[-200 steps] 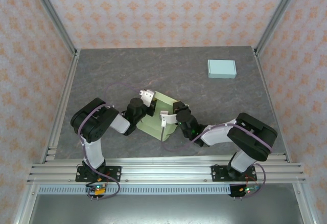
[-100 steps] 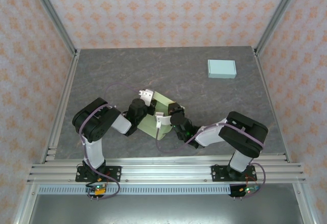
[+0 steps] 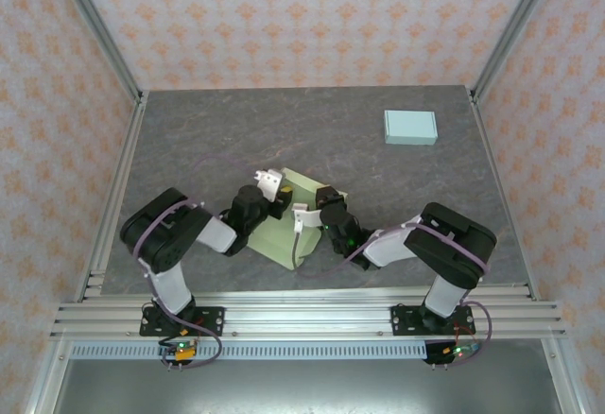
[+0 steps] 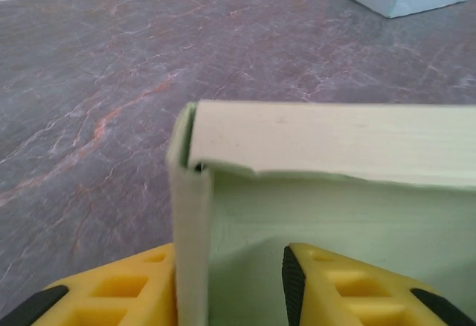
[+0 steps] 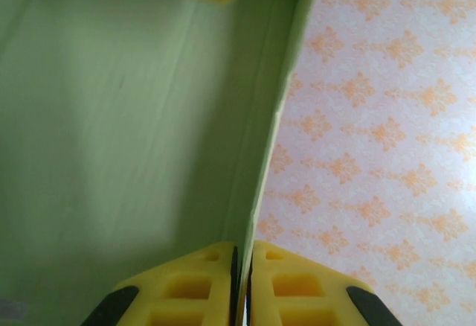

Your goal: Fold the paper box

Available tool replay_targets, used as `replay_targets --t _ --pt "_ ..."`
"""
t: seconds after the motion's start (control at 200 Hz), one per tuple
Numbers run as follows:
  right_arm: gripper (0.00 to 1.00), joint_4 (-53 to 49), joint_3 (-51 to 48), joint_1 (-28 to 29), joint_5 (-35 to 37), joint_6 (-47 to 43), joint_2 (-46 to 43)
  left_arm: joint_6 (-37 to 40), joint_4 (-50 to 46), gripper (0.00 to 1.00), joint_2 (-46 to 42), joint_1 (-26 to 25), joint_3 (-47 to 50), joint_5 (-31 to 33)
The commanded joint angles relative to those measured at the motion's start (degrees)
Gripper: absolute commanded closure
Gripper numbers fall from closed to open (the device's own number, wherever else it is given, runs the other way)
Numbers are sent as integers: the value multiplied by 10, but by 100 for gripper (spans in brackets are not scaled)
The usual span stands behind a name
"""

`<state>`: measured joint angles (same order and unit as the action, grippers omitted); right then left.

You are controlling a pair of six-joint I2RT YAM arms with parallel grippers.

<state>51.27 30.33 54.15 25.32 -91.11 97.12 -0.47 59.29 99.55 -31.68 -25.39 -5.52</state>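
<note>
From above, the green paper box (image 3: 279,239) sits on the grey tabletop (image 3: 189,140) between my two arms. A pale blue box (image 3: 410,127) lies well apart from it, off to the far right. My left fingers (image 3: 269,182) are at the paper box's far-left corner and my right fingers (image 3: 322,190) are at its far wall. In my left wrist view, my left fingers (image 4: 111,296) stand partly open astride an upright wall of the paper box (image 4: 335,147), one pad against it and the other clear. In my right wrist view, my right fingers (image 5: 186,285) are pinched tight on the thin edge of the paper box (image 5: 111,117).
</note>
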Motion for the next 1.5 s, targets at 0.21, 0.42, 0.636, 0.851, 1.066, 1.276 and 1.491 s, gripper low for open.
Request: replay_targets --t 0.21,0.42,0.636,0.851,1.066,1.276,1.491 --pt "89 -93 -17 3 -45 2 4 -81 -136 58 -280 51 64 -11" --pt "88 -78 4 4 -33 -12 -1 -151 -341 47 -344 108 -33 -3" --pt "88 -64 45 -6 -33 -43 0 -226 -401 47 -268 141 -130 -60" --pt "88 -84 97 -30 -58 -88 -2 -298 -511 46 -228 172 -223 -49" --pt "87 -49 137 -39 -53 -128 44 -362 -534 46 -175 196 -256 -76" --pt "72 -39 120 -28 -40 -100 58 -351 -524 46 -151 196 -252 -94" --pt "67 -86 96 -20 -45 -71 3 -357 -526 47 -121 195 -251 -143"
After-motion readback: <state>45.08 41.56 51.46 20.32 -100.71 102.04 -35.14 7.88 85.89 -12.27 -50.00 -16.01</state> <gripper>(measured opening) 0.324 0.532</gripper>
